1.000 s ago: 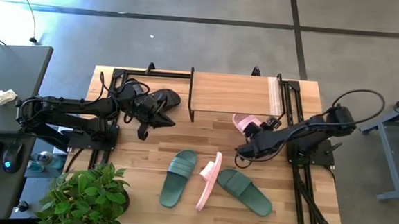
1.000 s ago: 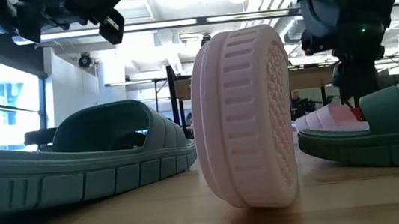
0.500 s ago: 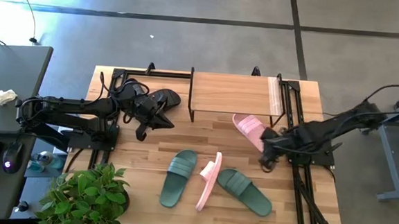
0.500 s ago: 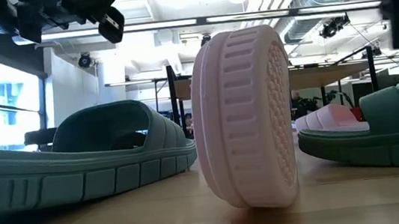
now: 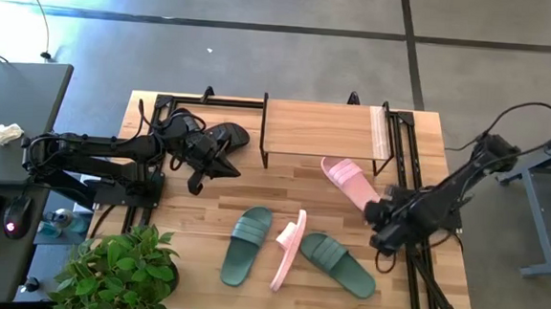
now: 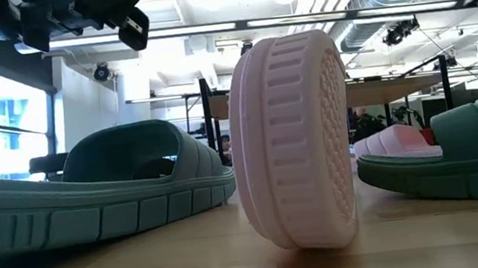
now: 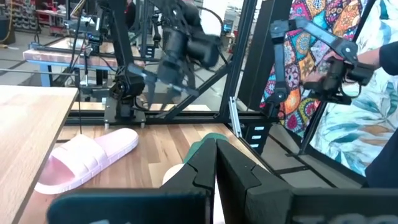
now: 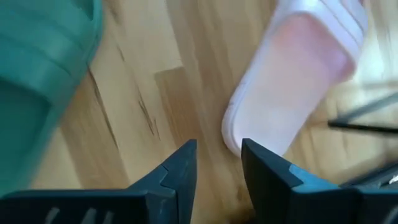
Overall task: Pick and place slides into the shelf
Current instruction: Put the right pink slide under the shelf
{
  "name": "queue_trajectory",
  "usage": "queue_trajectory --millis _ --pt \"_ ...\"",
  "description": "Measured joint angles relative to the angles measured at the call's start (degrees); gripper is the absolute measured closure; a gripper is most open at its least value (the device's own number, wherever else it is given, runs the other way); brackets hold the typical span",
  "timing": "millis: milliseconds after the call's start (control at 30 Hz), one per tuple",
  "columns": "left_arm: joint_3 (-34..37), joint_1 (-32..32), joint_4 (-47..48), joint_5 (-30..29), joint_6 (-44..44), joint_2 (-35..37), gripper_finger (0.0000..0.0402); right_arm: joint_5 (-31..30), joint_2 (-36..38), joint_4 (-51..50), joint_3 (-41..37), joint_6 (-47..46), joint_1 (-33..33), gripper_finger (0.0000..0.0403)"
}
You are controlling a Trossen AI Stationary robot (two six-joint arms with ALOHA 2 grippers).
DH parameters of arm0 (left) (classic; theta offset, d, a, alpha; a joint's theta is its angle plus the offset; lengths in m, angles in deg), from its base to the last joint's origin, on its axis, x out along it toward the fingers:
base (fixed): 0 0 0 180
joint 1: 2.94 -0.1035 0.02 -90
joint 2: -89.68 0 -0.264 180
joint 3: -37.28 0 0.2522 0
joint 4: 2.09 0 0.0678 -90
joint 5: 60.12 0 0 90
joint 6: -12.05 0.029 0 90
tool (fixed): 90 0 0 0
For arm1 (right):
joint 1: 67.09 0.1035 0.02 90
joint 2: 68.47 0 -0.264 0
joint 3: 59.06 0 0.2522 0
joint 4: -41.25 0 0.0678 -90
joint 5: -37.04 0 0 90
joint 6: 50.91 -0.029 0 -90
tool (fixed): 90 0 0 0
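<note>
In the lower middle of the high view, nothing has moved among the three nearest slides: the dark green slide [image 5: 245, 245] lies flat, the second dark green slide [image 5: 337, 264] lies to its right, and between them the pale pink slide on edge [image 5: 289, 249] stands on its side, filling the centre of the low view [image 6: 294, 141].

Just right of these, the change is plain. The right gripper [image 5: 385, 236] now sits at the right-centre of the high view, beside the second green slide, having moved to the heel of the flat pink slide [image 5: 349, 181] it stood over a second ago. That slide now lies free on the tabletop [image 5: 205, 208], angled just below the shelf's right leg, strap side up. The right wrist view shows the gripper's fingers [image 8: 180, 171] slightly apart with nothing between them, so it has let go. I judge the slide was dropped short of the shelf [image 5: 320, 128], whose plank top in the upper middle carries no slide yet, so this placement remains to be done.

At the upper left, the left gripper [image 5: 220, 157] has not shifted; it hovers by the black slide [image 5: 227, 134], and I cannot tell whether it is clenched on anything.
</note>
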Motion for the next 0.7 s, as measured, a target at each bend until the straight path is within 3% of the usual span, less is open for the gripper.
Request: queue_trajectory --millis 333,700 --pt "0.0 0.0 2.3 0.0 4.0 0.0 0.0401 -5.8 -15.8 -0.6 0.0 2.1 1.4 0.0256" --pt "0.0 0.0 5.7 0.0 6.5 0.0 0.0401 -6.4 -27.0 -0.7 0.0 -1.6 1.4 0.0251"
